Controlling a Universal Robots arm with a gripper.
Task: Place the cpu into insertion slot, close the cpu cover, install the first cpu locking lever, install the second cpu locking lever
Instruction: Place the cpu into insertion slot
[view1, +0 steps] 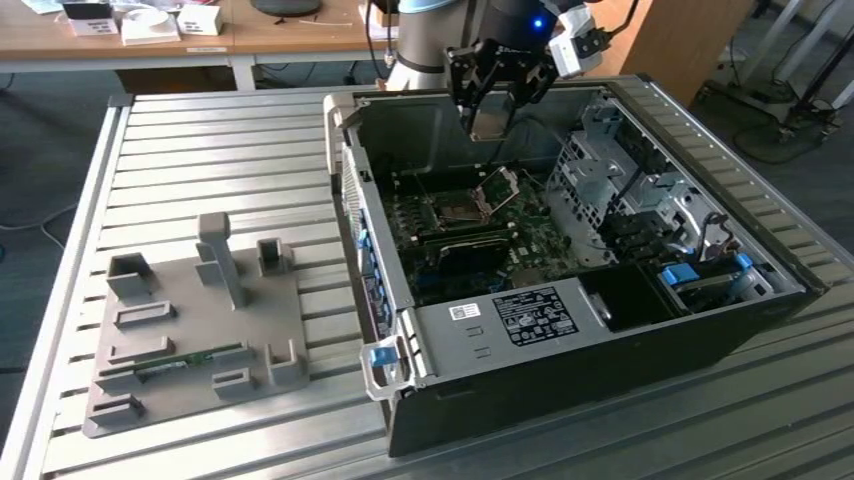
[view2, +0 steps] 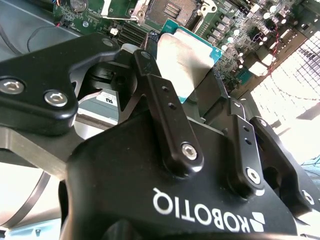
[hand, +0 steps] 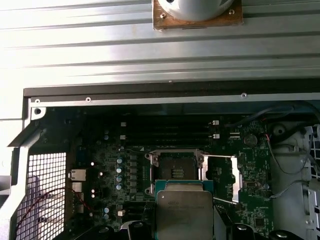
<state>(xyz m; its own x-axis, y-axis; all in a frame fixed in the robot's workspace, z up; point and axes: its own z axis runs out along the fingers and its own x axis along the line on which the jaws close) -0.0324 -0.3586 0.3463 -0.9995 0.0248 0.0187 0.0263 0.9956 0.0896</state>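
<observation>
1. Cpu (view2: 181, 57) is pinched by its edges between my jaws, which are closed onto it with its silver top showing. It hangs over the far part of the open computer case (view1: 601, 385), above the board.
2. At the exterior view's left, a grey fixture tray (view1: 187, 320) sits on the slatted counter (view1: 200, 150), well apart from the work.
3. Right of it, inside the case, the insertion slot (view1: 467, 208) lies bare, with the cpu near it but not seated.
4. Just right of the slot, the cpu cover (view1: 503, 190) stands swung open.
5. By my reading, no step is finished: seating, cover and both locking levers remain.
</observation>
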